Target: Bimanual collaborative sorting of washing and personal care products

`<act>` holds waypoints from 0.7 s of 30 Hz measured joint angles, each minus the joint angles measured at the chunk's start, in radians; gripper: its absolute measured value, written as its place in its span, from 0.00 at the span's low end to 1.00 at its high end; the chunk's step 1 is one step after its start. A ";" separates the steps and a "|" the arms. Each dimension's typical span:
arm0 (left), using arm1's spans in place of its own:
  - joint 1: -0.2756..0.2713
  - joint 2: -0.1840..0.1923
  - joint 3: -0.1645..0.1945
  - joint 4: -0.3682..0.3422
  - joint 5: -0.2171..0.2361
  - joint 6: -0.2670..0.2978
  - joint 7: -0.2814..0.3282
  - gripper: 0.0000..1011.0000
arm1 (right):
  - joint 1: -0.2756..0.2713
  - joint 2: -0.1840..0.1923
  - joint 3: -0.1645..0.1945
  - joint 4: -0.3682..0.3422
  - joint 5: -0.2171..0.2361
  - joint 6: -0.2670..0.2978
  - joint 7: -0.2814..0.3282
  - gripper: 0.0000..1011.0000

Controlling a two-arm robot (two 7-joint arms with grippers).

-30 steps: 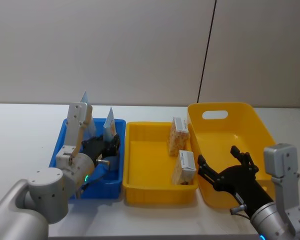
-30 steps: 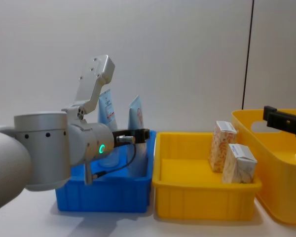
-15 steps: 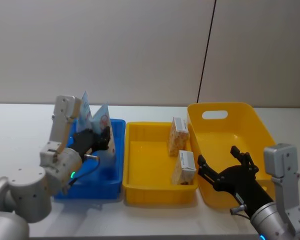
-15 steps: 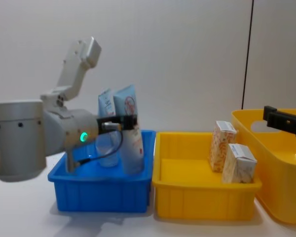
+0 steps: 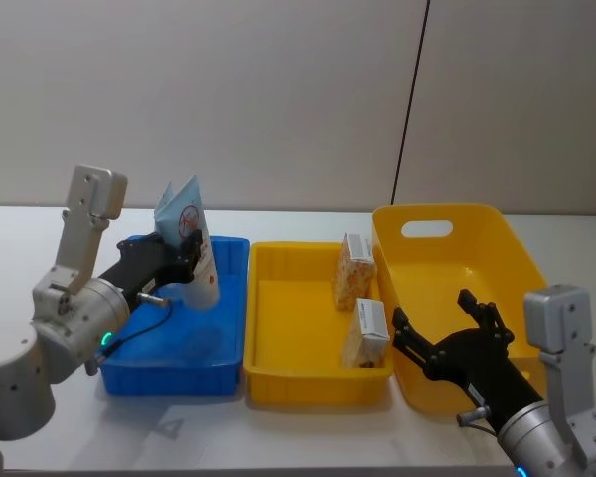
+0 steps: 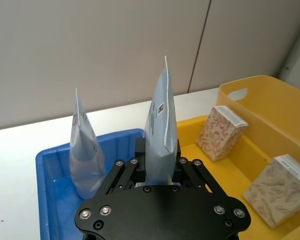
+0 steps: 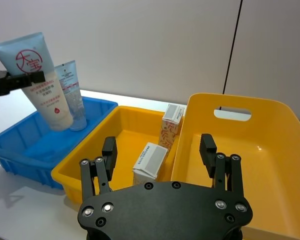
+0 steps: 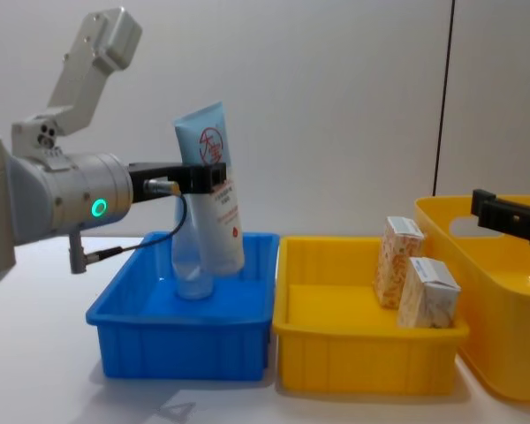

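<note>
My left gripper [image 5: 184, 254] is shut on a pale blue-and-white tube [image 5: 192, 246] with a red round logo, held tilted in the blue bin [image 5: 169, 379]. The chest view has the held tube [image 8: 215, 203] hanging clear of the bin floor in the left gripper [image 8: 208, 177]. A second tube [image 6: 85, 150] stands upright in the bin behind it. Two orange-speckled cartons [image 5: 355, 268] [image 5: 366, 334] stand in the shallow yellow tray [image 5: 298, 380]. My right gripper [image 5: 445, 324] hovers open over the front of the big yellow basket [image 5: 447, 215], holding nothing.
The blue bin [image 8: 181, 355], yellow tray [image 8: 367, 362] and big yellow basket [image 8: 512, 353] stand side by side on a white table. A plain wall lies close behind them. Bare table lies left of the bin and in front of the containers.
The left gripper has lifted the logo tube up in the blue bin and drawn back to the left. The right gripper has stayed still.
</note>
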 joint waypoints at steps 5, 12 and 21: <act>0.005 0.015 -0.003 -0.025 -0.021 -0.002 -0.042 0.24 | 0.000 0.000 0.000 0.000 0.000 0.000 0.000 0.99; 0.001 0.029 -0.003 -0.043 -0.070 -0.012 -0.132 0.24 | 0.000 0.000 0.000 0.000 0.000 0.000 0.000 0.99; -0.018 0.033 0.007 -0.042 -0.127 -0.014 -0.238 0.24 | 0.000 0.000 0.000 0.000 0.000 0.000 0.000 0.99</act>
